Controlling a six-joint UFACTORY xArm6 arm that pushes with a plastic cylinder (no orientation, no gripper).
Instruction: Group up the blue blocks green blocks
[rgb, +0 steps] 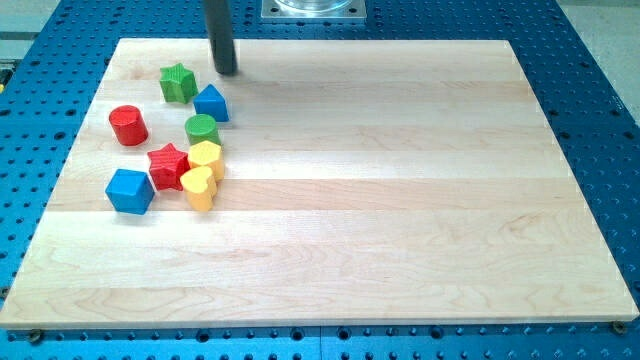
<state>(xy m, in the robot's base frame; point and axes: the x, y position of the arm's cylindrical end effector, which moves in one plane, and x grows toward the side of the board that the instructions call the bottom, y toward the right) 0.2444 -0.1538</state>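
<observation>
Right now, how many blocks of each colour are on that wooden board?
Green: 2, star and cylinder
Blue: 2, triangle and cube
Red: 2, cylinder and star
Yellow: 2, upper and lower, touching
Total: 8
My tip sits just behind the blue triangle, right of the green star.
</observation>
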